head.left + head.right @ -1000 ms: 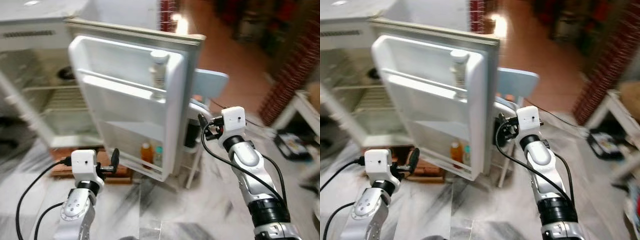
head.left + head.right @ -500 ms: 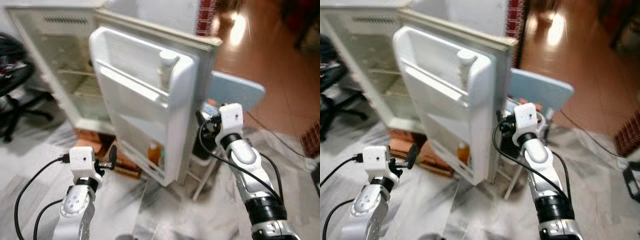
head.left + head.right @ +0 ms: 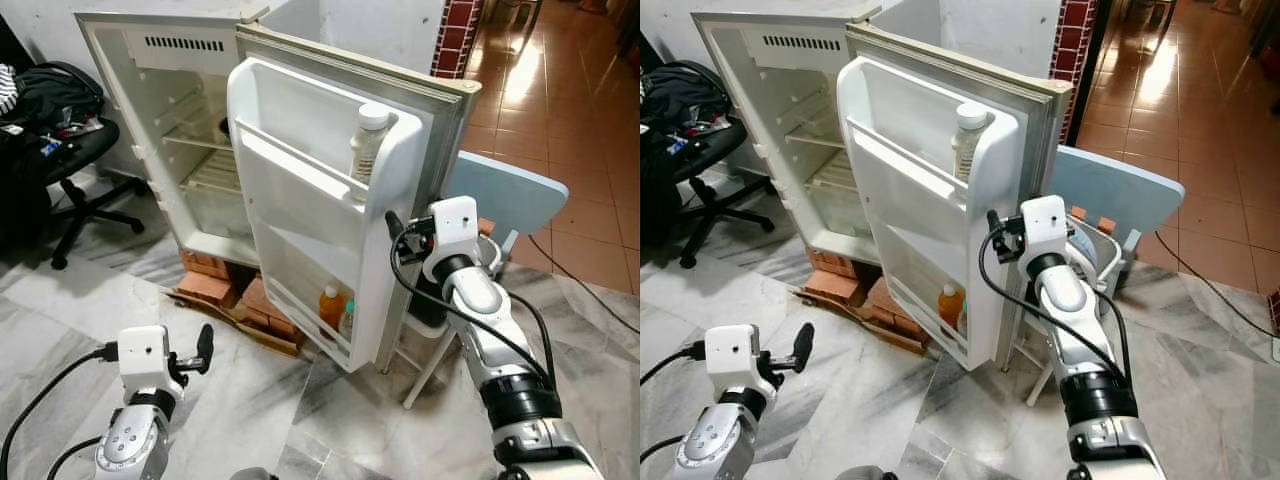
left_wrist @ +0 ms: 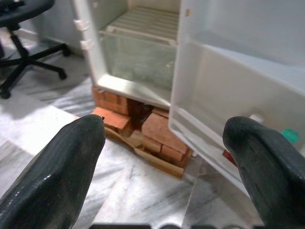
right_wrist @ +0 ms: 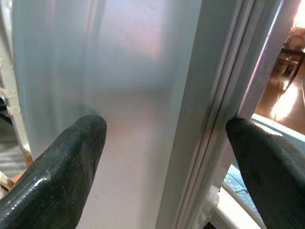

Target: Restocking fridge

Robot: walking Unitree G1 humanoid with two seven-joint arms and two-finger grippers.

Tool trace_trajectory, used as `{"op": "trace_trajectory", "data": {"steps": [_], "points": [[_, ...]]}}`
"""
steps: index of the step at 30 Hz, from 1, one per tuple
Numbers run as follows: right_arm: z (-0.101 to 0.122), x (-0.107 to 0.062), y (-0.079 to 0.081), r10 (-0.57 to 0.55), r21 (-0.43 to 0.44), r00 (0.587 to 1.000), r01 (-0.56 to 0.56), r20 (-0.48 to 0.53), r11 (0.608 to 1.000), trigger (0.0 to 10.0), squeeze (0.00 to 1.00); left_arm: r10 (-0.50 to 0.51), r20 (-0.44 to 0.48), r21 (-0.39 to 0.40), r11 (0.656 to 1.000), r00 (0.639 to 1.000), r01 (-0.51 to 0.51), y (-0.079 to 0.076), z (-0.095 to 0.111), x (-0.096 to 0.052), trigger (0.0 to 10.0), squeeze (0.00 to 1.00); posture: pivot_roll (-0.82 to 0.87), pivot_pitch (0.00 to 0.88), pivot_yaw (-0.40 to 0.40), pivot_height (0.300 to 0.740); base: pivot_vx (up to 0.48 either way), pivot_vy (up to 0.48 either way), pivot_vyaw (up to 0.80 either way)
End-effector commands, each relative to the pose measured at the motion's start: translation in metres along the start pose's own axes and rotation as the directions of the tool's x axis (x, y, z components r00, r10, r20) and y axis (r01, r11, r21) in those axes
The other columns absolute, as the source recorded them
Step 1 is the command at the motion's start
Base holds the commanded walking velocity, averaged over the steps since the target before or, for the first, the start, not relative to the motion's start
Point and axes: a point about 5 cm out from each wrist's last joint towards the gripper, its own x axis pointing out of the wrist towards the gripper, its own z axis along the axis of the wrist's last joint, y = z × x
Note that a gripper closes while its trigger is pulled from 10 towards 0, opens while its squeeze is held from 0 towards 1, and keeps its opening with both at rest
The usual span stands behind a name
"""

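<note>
At frame centre, the right gripper [image 5: 157, 143], fingers spread, straddles the open fridge door's [image 3: 330, 200] edge. The left gripper [image 4: 164, 143] hangs released at lower left.

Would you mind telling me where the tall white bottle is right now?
The tall white bottle stands upright in the top shelf of the open fridge door, at the door's outer edge, up and left of the right gripper.

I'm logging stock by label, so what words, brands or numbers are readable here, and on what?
None can be read.
White bottle on the upper door shelf: label too blurred.
Orange bottle on the bottom door shelf: no legible label.
Teal-capped bottle beside it: mostly hidden.
Fridge: no visible brand.
</note>
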Motion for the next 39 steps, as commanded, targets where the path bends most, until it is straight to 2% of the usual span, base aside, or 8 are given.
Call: {"op": "trace_trajectory", "data": {"steps": [1, 6, 13, 22, 28, 33, 38, 39], "points": [[0.016, 0.009, 0.016, 0.107, 0.089, 0.993, -0.111, 0.045, 0.990, 10.0, 0.00, -0.012, -0.001, 0.017, 1.000, 1.000, 0.012, 0.000, 0.002, 0.002, 10.0, 0.00, 0.03, 0.001, 0.018, 0.740, 0.000, 0.000, 0.00], [0.045, 0.001, 0.055, 0.369, 0.225, 0.904, -0.414, 0.214, 0.882, 10.0, 0.00, -0.034, -0.021, 0.020, 0.999, 0.999, 0.034, -0.002, 0.000, 0.002, 10.0, 0.00, 0.02, 0.002, 0.019, 0.740, 0.000, 0.000, 0.00], [0.088, -0.059, 0.087, 0.739, 0.263, 0.508, -0.862, 0.443, 0.434, 10.0, 0.00, -0.044, -0.039, 0.019, 0.999, 0.998, 0.045, -0.003, -0.001, 0.001, 10.0, 0.00, 0.03, 0.007, 0.016, 0.740, 0.000, 0.000, 0.00], [0.039, -0.091, 0.055, 0.936, 0.229, 0.310, -0.936, 0.169, 0.268, 10.0, 0.00, -0.048, -0.056, 0.018, 0.999, 0.997, 0.049, -0.002, -0.004, -0.001, 10.0, 0.00, 0.03, 0.010, 0.016, 0.740, 0.000, 0.000, 0.00], [-0.001, -0.101, 0.047, 0.953, 0.166, 0.283, -0.940, -0.113, 0.299, 10.0, 0.00, -0.040, -0.049, 0.027, 0.999, 0.998, 0.041, -0.001, -0.004, -0.004, 10.0, 0.00, 0.03, 0.013, 0.017, 0.740, 0.000, 0.000, 0.00], [-0.019, -0.092, 0.045, 0.900, 0.116, 0.384, -0.903, -0.207, 0.413, 10.0, 0.00, 0.011, -0.022, 0.070, 0.997, 1.000, -0.010, 0.002, -0.001, -0.006, 10.0, 0.00, 0.04, 0.018, 0.015, 0.740, 0.000, 0.000, 0.00], [-0.020, -0.061, 0.040, 0.674, 0.046, 0.733, -0.673, -0.094, 0.738, 10.0, 0.00, 0.084, 0.004, 0.085, 0.993, 0.996, -0.084, 0.011, 0.006, -0.004, 10.0, 0.00, 0.03, 0.029, 0.010, 0.740, 0.000, 0.052, 0.00], [-0.020, -0.061, 0.040, 0.674, 0.046, 0.733, -0.673, -0.094, 0.738, 10.0, 0.00, 0.084, 0.004, 0.085, 0.993, 0.996, -0.084, 0.011, 0.006, -0.004, 10.0, 0.00, 0.03, 0.029, 0.010, 0.740, 0.000, 0.262, 0.00]]}}
